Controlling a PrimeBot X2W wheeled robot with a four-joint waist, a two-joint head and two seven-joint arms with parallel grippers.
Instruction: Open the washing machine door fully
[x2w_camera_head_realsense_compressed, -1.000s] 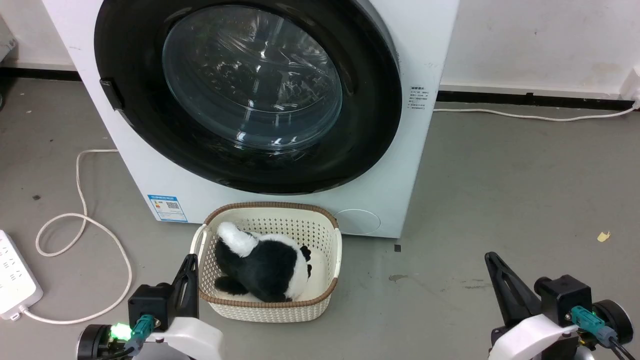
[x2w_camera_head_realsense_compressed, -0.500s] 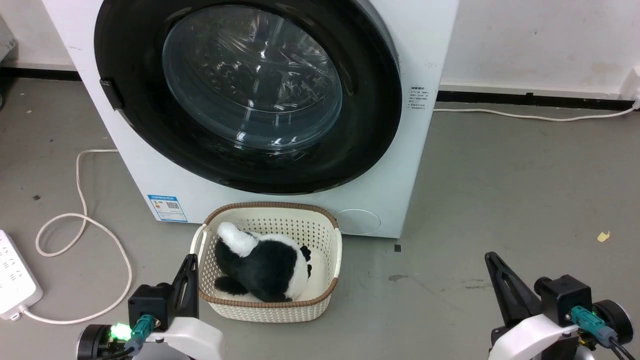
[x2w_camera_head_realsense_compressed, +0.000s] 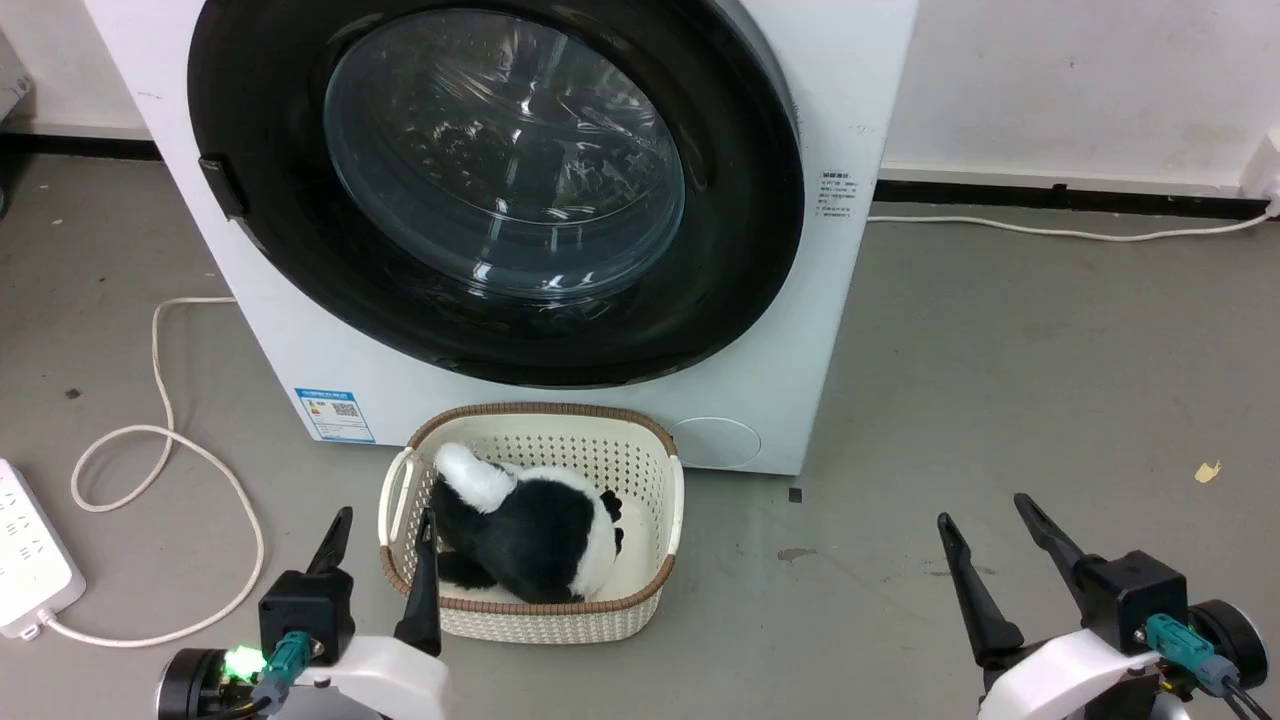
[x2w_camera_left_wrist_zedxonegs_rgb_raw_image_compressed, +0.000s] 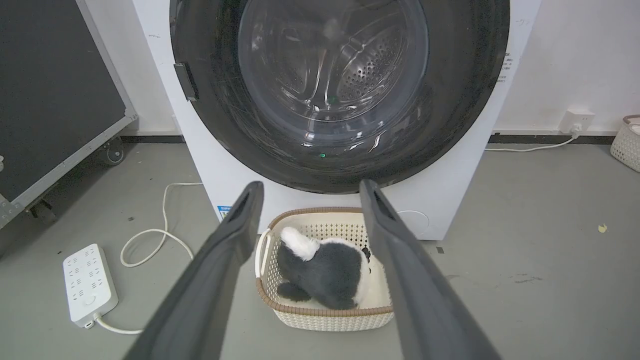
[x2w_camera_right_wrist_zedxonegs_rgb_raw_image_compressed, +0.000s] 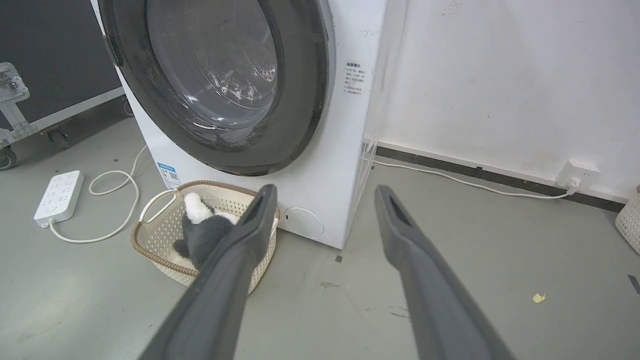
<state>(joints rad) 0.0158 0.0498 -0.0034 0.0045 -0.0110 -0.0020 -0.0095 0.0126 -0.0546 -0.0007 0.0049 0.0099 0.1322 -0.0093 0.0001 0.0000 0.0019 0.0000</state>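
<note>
Nearest the camera, well in front of the washing machine (x2w_camera_head_realsense_compressed: 790, 380), both pale forearms reach forward low over the grey floor (x2w_camera_head_realsense_compressed: 1010, 340), fingers pointing toward the machine. The left gripper (x2w_camera_head_realsense_compressed: 386, 514) is released, its jaws spread apart and empty, level with the machine's left half. In the left wrist view the left gripper (x2w_camera_left_wrist_zedxonegs_rgb_raw_image_compressed: 310, 186) points straight at the lower part of the machine. The right gripper (x2w_camera_head_realsense_compressed: 982, 510) is also released, its jaws wide and holding nothing, out in front of the machine's right corner. The right wrist view looks along the right gripper (x2w_camera_right_wrist_zedxonegs_rgb_raw_image_compressed: 325, 190) at that corner.

Just in front of the machine's base sits a cream basket (x2w_camera_head_realsense_compressed: 545, 409) with a black-and-white plush toy (x2w_camera_head_realsense_compressed: 530, 540) inside. A white power strip (x2w_camera_head_realsense_compressed: 25, 560) lies on the floor to the machine's left.

The washing machine door (x2w_camera_head_realsense_compressed: 745, 250) is closed flat against the machine's front, spanning nearly its full width, well apart from both grippers. Behind the machine stands a white wall (x2w_camera_head_realsense_compressed: 1060, 80).
</note>
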